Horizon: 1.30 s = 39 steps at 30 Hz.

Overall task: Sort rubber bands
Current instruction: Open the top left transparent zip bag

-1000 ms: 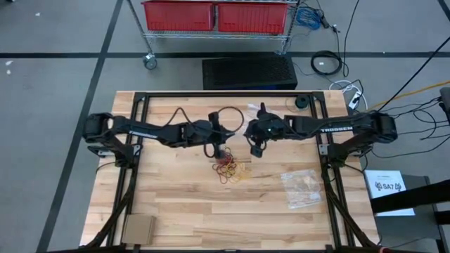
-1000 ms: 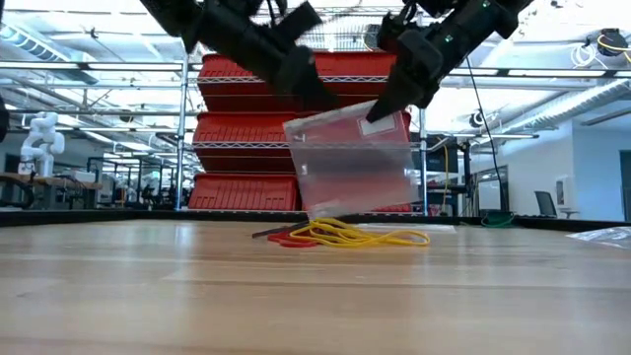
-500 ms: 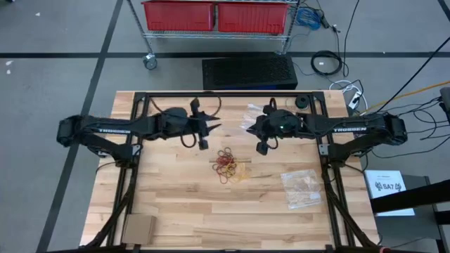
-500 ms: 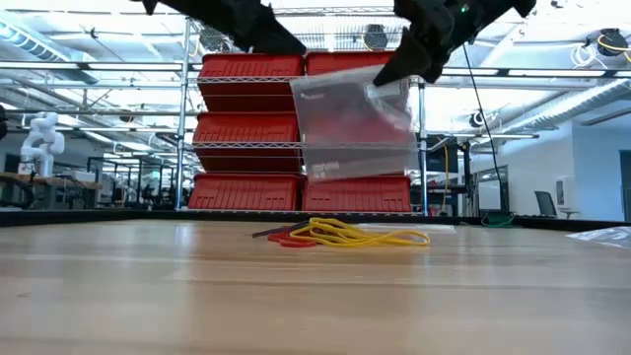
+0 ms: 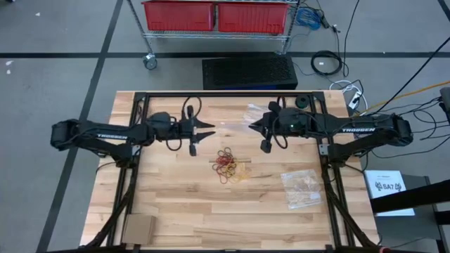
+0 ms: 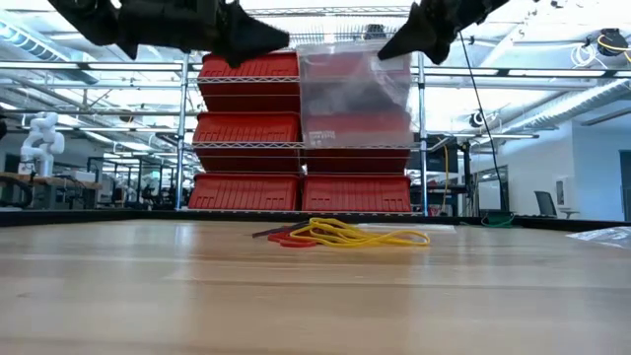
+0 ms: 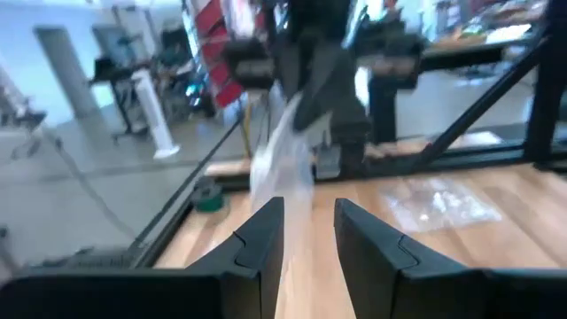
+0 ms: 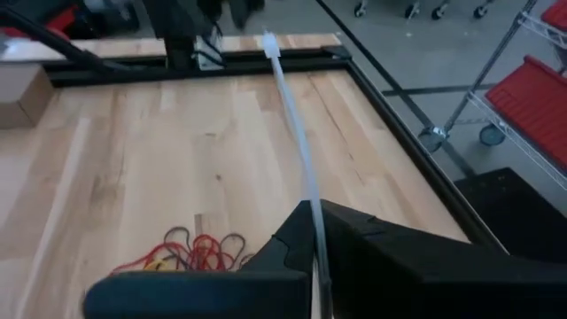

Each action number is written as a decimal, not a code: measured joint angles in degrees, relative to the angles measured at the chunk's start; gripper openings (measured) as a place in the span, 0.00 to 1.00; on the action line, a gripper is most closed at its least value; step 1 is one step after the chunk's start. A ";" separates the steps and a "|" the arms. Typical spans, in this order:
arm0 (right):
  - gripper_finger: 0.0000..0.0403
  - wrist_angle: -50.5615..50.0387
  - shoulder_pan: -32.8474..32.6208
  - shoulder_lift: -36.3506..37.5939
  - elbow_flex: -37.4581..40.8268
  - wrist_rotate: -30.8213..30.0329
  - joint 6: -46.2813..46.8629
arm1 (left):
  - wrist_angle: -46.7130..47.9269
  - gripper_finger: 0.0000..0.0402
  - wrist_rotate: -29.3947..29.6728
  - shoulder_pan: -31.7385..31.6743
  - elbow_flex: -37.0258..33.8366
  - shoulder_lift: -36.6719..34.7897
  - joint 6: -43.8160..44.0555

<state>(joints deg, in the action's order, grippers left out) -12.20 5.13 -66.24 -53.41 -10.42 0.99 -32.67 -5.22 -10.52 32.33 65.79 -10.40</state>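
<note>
Table [image 5: 176, 204]: bare wood; a second flat, clear bag [image 5: 301, 187] lies near the right edge.
Left gripper [image 5: 209, 130]: fingers apart, empty, has drawn back leftward from the bag.
Right gripper [image 5: 257, 125]: clamped on the clear bag [image 6: 355, 108], now lifted higher, apparently emptied.
Rubber bands [image 5: 230, 163]: heaped at table centre, unsorted; sorting can begin.

Left tool [image 5: 211, 130] parted, right tool [image 5: 253, 127] pinched.
</note>
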 joint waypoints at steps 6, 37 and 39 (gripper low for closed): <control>0.00 1.76 -0.70 0.02 0.00 1.78 -0.10 | -3.03 0.27 1.86 -0.03 -0.06 2.67 1.58; 0.00 1.85 -2.25 -0.21 0.00 1.71 1.31 | -7.58 0.01 -1.02 0.48 0.00 3.20 2.63; 0.00 1.30 -2.25 -0.53 0.00 1.67 1.52 | -7.52 0.01 -0.96 0.48 0.03 3.20 2.61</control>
<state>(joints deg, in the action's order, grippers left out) -10.90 2.87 -66.77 -53.41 -8.75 2.52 -40.19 -6.18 -10.04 32.36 68.99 -7.79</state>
